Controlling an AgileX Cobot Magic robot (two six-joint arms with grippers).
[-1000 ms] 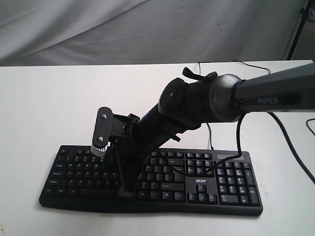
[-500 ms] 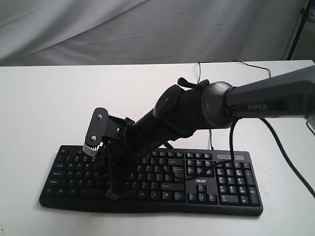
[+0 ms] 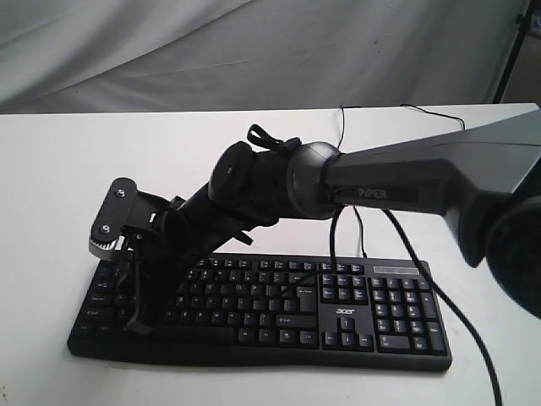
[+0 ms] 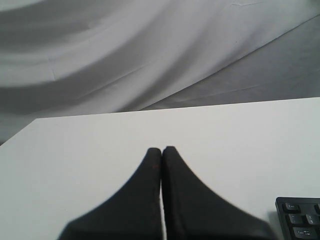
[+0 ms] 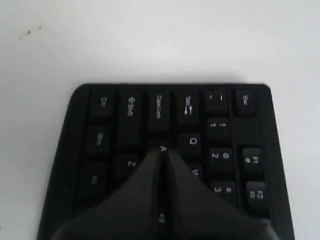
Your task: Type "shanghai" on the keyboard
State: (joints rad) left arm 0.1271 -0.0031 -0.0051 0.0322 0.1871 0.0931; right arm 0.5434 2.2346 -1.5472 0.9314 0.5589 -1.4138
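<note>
The keyboard [image 3: 279, 315] lies flat on the white surface [image 3: 76, 169], near its front edge, with the number pad and the white "acer" logo [image 3: 345, 310] toward the right in the exterior view. The right arm [image 3: 397, 182], marked "PIPER", reaches across from the right side, over the keyboard to its left end.

The right tool [image 3: 139, 325] points down onto the left block of keys. In the right wrist view its two fingers [image 5: 142, 190] are clenched flat against each other with nothing between them, and the tool [image 5: 161, 151] ends at the A key [image 5: 162, 148]. Caps Lock [image 5: 158, 107] lies just beyond that key, with Z [image 5: 131, 164] on one side and Q [image 5: 193, 141] on the other. Whether the tip presses the key or only meets it cannot be told.

The left tool [image 4: 161, 149] shows only in its own wrist view. It is also clenched, empty, its fingers [image 4: 140, 195] meeting along one seam above bare surface [image 4: 240, 135]. One corner of the keyboard [image 4: 299, 220] sits off to the side of it, apart from the fingers. Grey cloth [image 4: 125, 50] hangs behind the surface.
</note>
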